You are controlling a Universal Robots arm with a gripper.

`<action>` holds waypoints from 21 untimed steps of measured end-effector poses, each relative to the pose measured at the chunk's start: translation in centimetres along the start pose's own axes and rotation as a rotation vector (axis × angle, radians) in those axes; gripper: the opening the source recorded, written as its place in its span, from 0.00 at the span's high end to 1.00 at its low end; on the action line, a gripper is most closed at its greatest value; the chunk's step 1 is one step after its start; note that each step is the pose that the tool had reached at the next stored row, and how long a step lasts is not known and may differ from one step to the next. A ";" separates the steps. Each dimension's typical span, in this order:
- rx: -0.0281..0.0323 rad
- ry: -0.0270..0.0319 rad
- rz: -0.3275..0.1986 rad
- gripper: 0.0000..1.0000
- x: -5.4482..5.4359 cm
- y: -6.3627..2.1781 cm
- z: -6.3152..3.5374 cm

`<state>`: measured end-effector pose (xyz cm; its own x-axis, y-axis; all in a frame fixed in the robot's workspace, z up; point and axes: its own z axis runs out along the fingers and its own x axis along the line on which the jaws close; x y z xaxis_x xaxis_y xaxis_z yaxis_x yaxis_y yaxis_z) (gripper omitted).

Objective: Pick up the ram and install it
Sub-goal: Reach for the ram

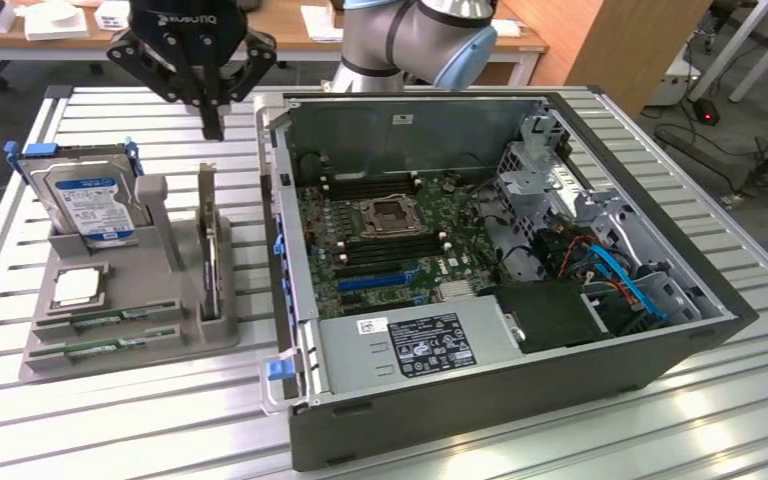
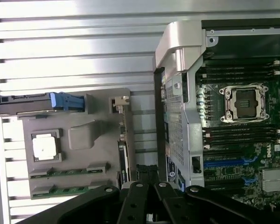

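case: open computer case (image 1: 491,380) on its side, on the near-right part of the tabletop (image 1: 117,440), power-supply end closest to me.
holder: grey holder (image 1: 220,300) by the tabletop's left edge, just beside the case; can't tell if they touch.
ram: green ram (image 1: 97,348) lies flat in the slot along the holder's near edge. A second stick (image 1: 107,322) sits in the parallel slot just behind it. Both are seated and nothing is on them.
ram axis: its long side runs along the holder's near edge, across my view and crosswise to the upright card (image 1: 207,235).
other parts: processor chip (image 1: 77,287) behind the sticks, hard drive (image 1: 91,205) standing at the holder's far-left corner.
motherboard: motherboard (image 1: 344,262) inside the case; the memory slots (image 1: 364,184) flanking the socket look empty.
gripper: gripper (image 1: 211,128) hangs high over the tabletop's far part, above the holder's far-right corner and the gap to the case wall.
jaws: pressed together, holding nothing, touching nothing.
key relation: the ram lies toward me and down from the jaws, at the opposite end of the holder, toward the exterior view's left. The card and the chip sit in between.
stage (my read): ram not picked up yet, since both holder slots are full.
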<state>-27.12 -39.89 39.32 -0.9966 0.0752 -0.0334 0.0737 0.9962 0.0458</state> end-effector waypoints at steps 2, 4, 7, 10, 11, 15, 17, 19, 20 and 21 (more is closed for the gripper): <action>0.0000 -0.0003 0.000 0.91 0.5 -0.04 -0.01; -0.0001 -0.0005 0.000 0.91 1.0 -0.07 -0.03; -0.0001 -0.0008 0.000 0.91 1.7 -0.13 -0.05; -0.0001 -0.0008 0.000 0.91 2.2 -0.17 -0.07; -0.0001 -0.0008 0.000 0.91 2.4 -0.18 -0.07; -0.0001 -0.0012 0.000 0.91 3.4 -0.25 -0.10; -0.0001 -0.0020 0.000 0.91 4.2 -0.31 -0.13; -0.0002 -0.0029 0.000 0.91 5.1 -0.38 -0.16; -0.0003 -0.0032 0.000 0.91 5.5 -0.41 -0.16; -0.0003 -0.0034 0.000 0.91 5.9 -0.44 -0.17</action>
<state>-33.04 -39.88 39.28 -0.9965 0.0754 -0.0368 0.0736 0.9962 0.0461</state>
